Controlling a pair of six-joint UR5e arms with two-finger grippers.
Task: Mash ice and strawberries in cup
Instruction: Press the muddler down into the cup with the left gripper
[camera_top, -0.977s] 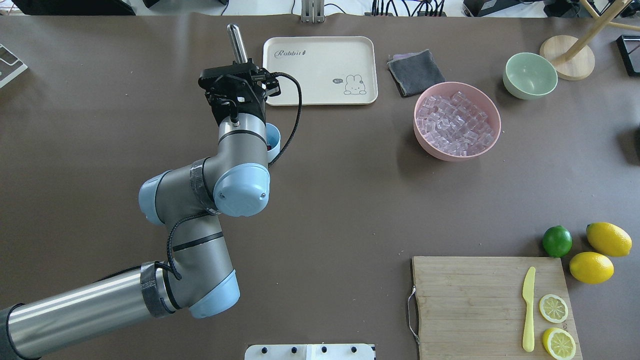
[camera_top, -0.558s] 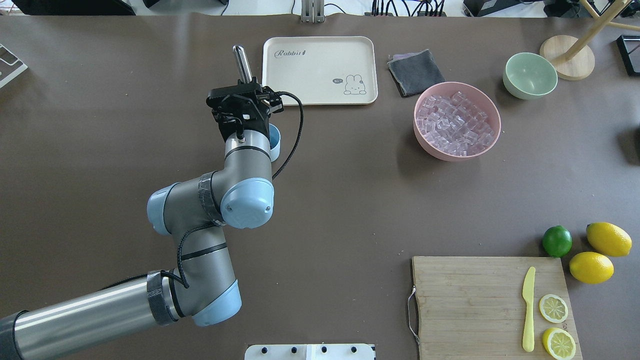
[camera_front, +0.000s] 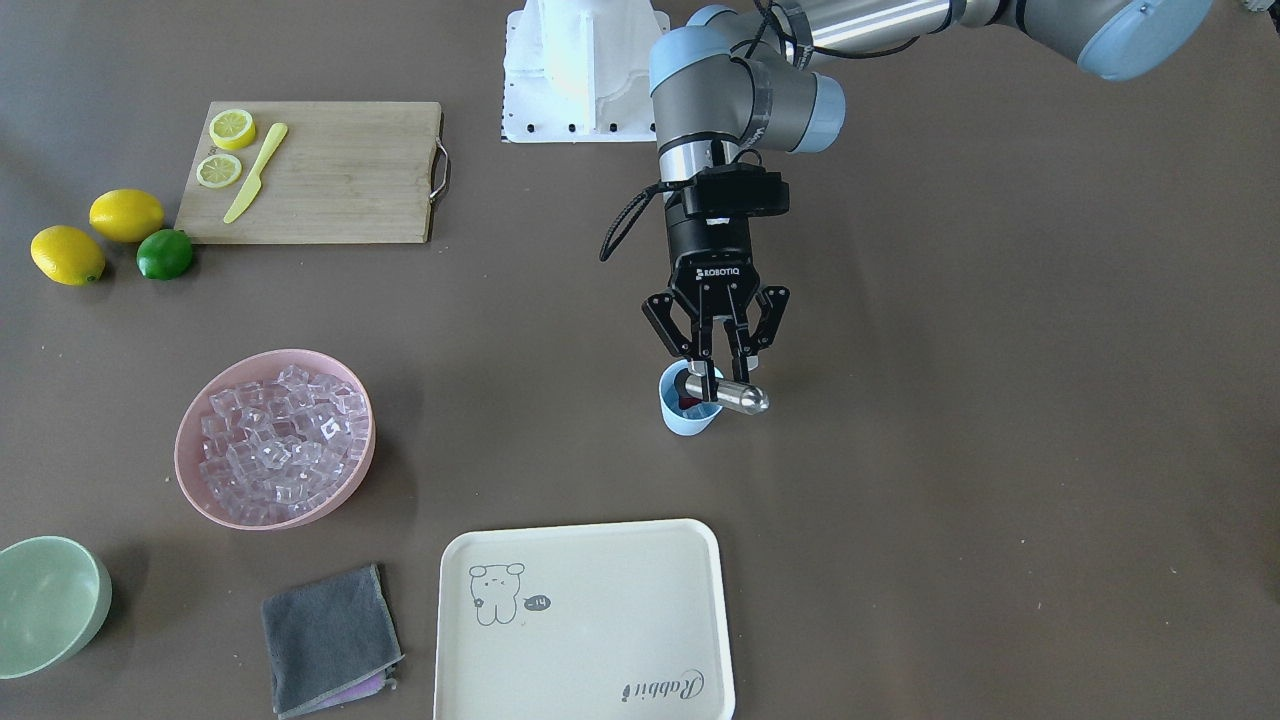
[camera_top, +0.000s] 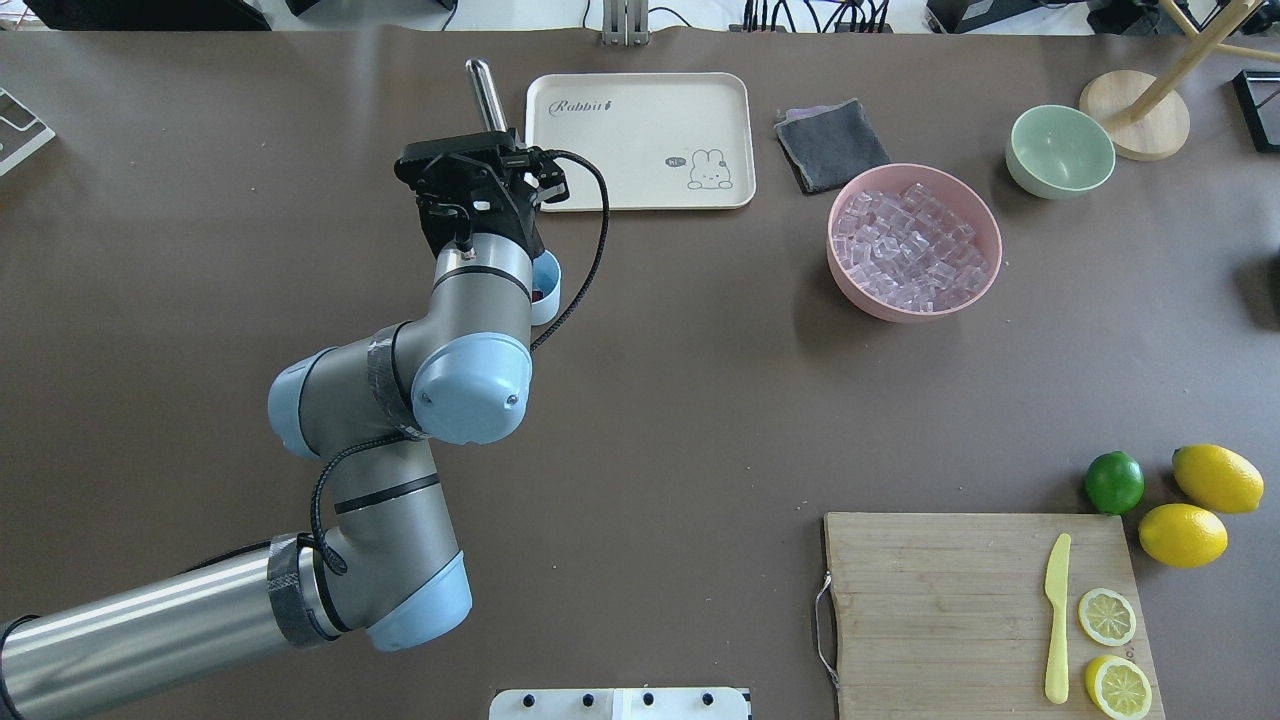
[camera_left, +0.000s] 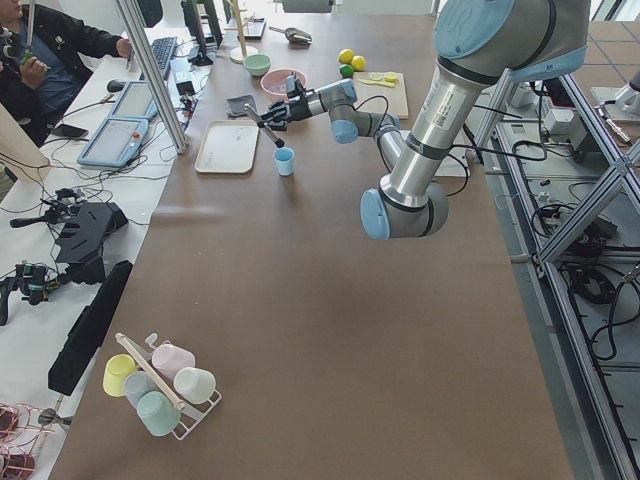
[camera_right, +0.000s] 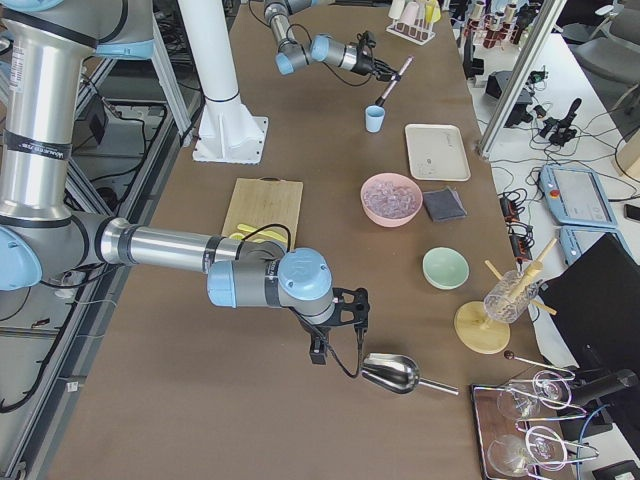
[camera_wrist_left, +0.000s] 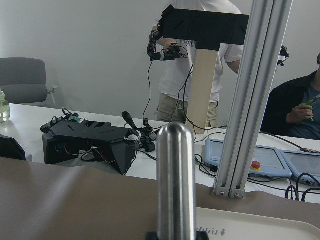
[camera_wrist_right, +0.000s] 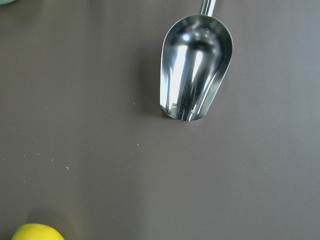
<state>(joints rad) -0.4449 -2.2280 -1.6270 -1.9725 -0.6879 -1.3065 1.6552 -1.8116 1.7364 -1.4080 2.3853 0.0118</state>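
Observation:
The light-blue cup (camera_front: 688, 418) stands left of the table's middle, also seen as cup (camera_top: 547, 283) half hidden under my left wrist. Red strawberry (camera_front: 684, 401) shows inside it; whether the cup holds ice I cannot tell. My left gripper (camera_front: 716, 358) hangs right over the cup, shut on a steel muddler (camera_front: 740, 397) that slants down toward the cup. The muddler's rounded top (camera_top: 485, 88) sticks out past the wrist and fills the left wrist view as a muddler (camera_wrist_left: 175, 180). Loose ice (camera_front: 275, 440) fills the pink bowl (camera_front: 195, 495). My right gripper (camera_right: 345, 310) hovers over a steel scoop (camera_wrist_right: 195, 65); it is open.
A cream tray (camera_top: 640, 140) lies just beyond the cup, with a grey cloth (camera_top: 830, 145) and a green bowl (camera_top: 1060, 150) to its right. The cutting board (camera_top: 940, 610) carries a yellow knife and lemon slices. A lime (camera_top: 1114, 482) and lemons sit beside it.
The left arm shifted a little and kept holding the muddler over the cup. The cup stayed in place.

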